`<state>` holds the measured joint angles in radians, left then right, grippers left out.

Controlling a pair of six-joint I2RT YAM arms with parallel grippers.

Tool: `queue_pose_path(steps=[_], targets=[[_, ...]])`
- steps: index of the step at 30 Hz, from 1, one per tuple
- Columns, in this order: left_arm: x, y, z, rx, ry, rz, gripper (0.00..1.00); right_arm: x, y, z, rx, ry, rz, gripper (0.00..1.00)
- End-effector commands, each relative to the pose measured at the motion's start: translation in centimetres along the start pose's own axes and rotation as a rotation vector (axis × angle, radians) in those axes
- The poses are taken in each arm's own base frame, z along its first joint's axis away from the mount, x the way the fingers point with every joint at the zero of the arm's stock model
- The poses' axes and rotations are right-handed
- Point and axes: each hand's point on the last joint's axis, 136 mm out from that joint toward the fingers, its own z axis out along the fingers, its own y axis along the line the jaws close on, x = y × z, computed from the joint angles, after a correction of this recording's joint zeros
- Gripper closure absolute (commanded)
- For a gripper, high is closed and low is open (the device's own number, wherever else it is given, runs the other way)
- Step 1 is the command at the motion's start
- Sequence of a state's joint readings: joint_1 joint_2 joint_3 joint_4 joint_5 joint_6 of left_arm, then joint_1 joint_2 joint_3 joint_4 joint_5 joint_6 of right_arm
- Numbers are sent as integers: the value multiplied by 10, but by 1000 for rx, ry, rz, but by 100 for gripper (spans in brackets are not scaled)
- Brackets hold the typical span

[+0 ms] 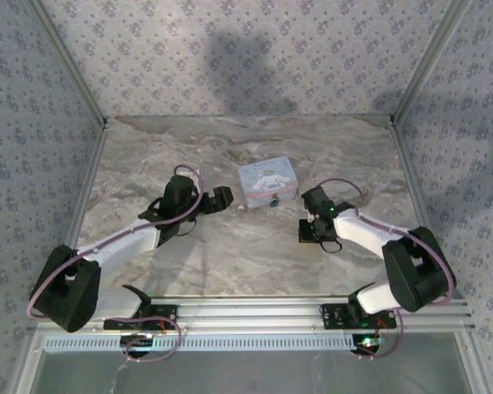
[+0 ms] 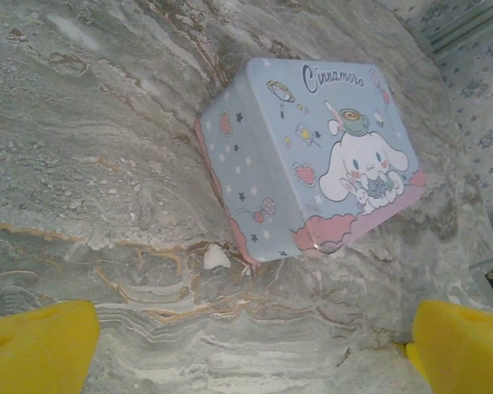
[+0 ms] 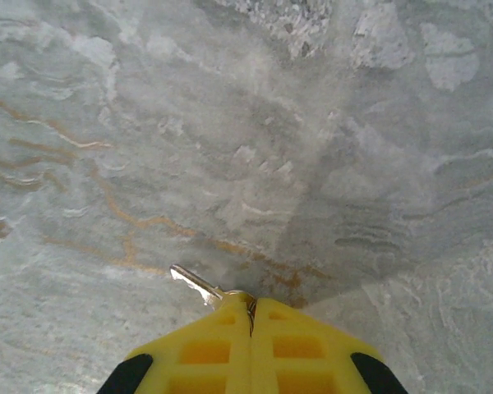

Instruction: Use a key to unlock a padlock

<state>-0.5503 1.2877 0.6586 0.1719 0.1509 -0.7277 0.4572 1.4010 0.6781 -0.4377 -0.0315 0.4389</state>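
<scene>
A tiny blue padlock (image 1: pixel 274 199) lies at the front edge of the pale blue cartoon tin (image 1: pixel 268 180); its silvery part is too small to make out. My right gripper (image 3: pixel 251 308) is shut on a silver key (image 3: pixel 194 284), whose blade sticks out to the left of the yellow fingertips, just above the marble. In the top view the right gripper (image 1: pixel 310 232) hangs right of and nearer than the padlock. My left gripper (image 2: pixel 255 328) is open, its yellow fingers (image 2: pixel 37 349) spread wide, with nothing between them. It points at the tin (image 2: pixel 312 156) from the left (image 1: pixel 220 199).
The marble-patterned table (image 1: pixel 246 254) is enclosed by patterned walls on three sides, with metal corner posts (image 1: pixel 415 74). An aluminium rail (image 1: pixel 255 316) carrying the arm bases runs along the near edge. A small white chip (image 2: pixel 216 258) marks the surface near the tin's corner.
</scene>
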Motion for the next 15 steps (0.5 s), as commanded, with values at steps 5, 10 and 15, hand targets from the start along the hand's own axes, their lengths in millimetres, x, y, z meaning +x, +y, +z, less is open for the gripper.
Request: queue_pose_path(steps=[5, 10, 15], targets=[[-21, -53, -12, 185, -1, -104, 5, -38, 40, -37, -290, -243, 139, 100], [-18, -86, -13, 288, 37, -120, 12, -69, 66, -75, -481, -419, 229, 100], [-6, -122, -3, 346, 90, -65, 28, -87, 87, -109, -589, -540, 250, 100]])
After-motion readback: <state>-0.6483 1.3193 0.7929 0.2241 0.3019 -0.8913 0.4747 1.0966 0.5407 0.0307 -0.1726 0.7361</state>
